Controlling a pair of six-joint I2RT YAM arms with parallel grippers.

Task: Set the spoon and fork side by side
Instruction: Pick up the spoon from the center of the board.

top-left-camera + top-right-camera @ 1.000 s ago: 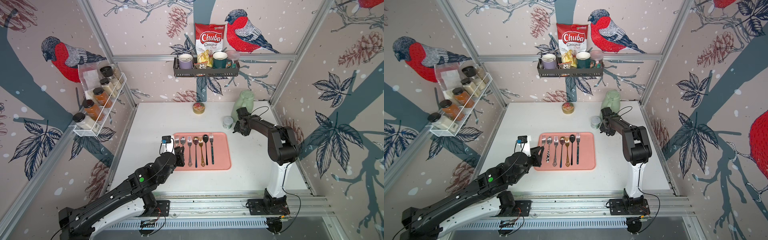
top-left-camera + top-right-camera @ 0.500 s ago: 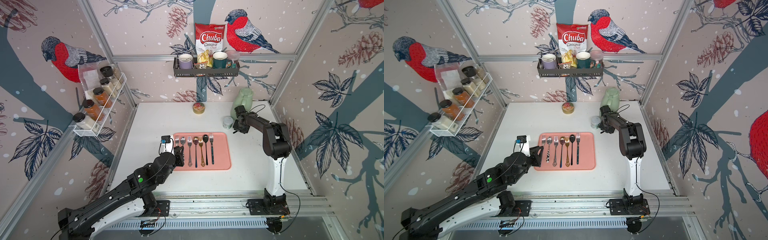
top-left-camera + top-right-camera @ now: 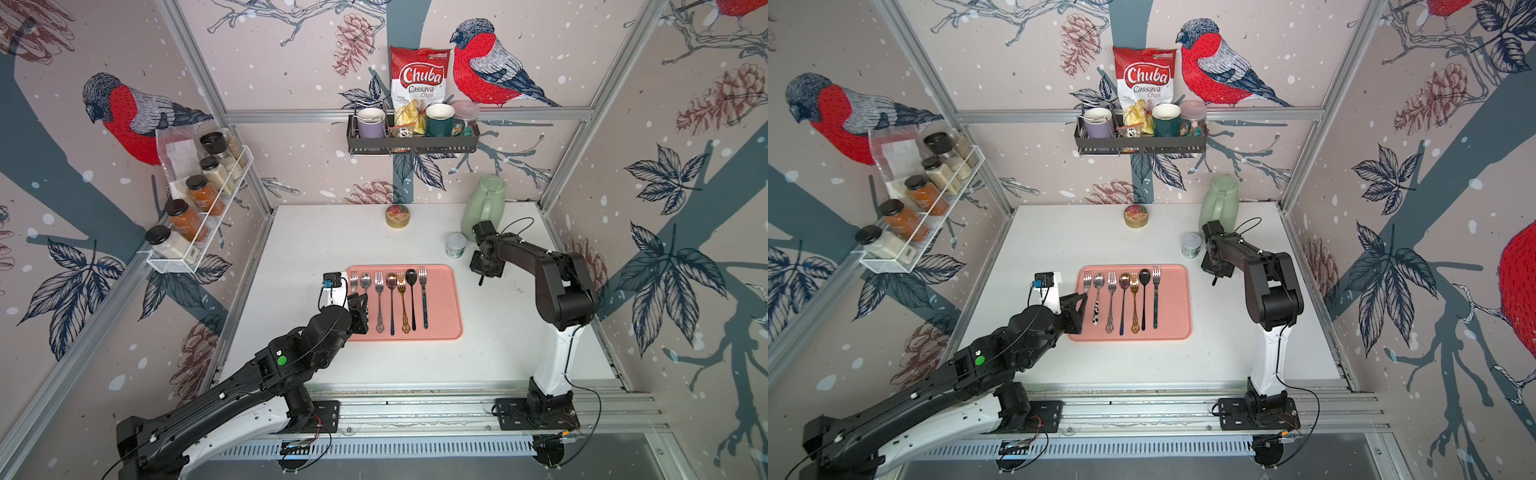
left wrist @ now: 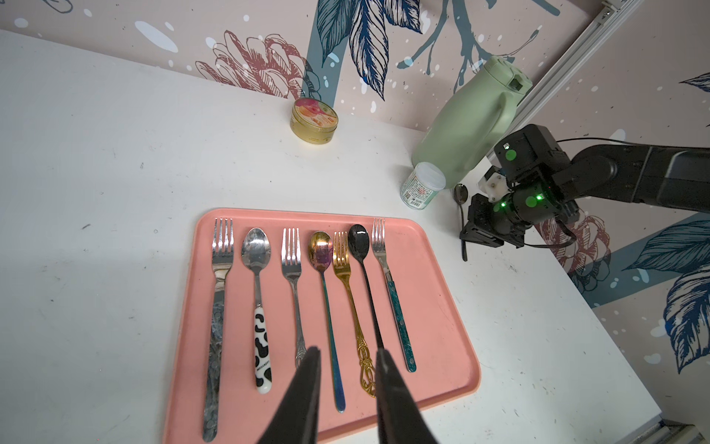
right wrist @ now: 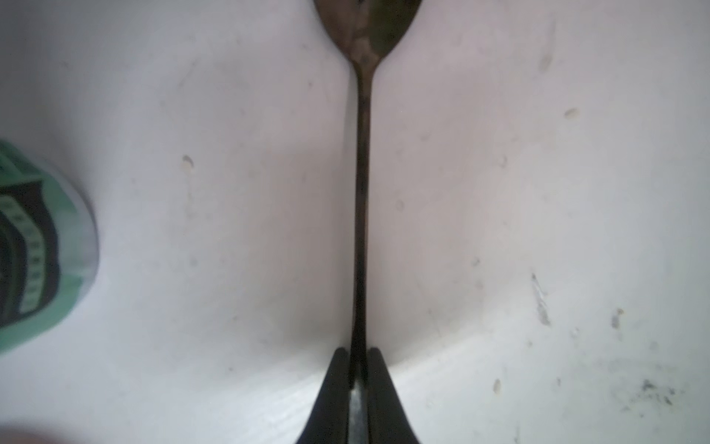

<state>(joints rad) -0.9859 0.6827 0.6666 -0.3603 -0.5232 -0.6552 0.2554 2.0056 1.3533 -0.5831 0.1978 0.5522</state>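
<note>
One-handed, pinching the dark spoon (image 5: 361, 192) tight by the thin end of its handle with the right hand (image 5: 359, 357). Lying flat on the white counter (image 3: 498, 332) right now, off to the right of the pink tray (image 3: 446, 316), with its bowl pointing at the back wall. Sitting very near the small jar (image 3: 456, 245) and the green jug (image 3: 484, 208), so probably risking a bump when lifting or swinging. Holding so far from the bowl, maybe letting the heavy end droop, twist or slide out. Looking skinny, long, smooth and shiny, so likely slipping easily. Probably heading for the bare spot just right of the teal-handled fork (image 3: 424, 299), the last piece in the row and missing a partner. Possibly knocking that fork crooked if coming down too close. Hovering over the handle ends on the tray with the left hand (image 4: 347, 369), fingers a little apart and holding nothing, maybe getting in the way.
</note>
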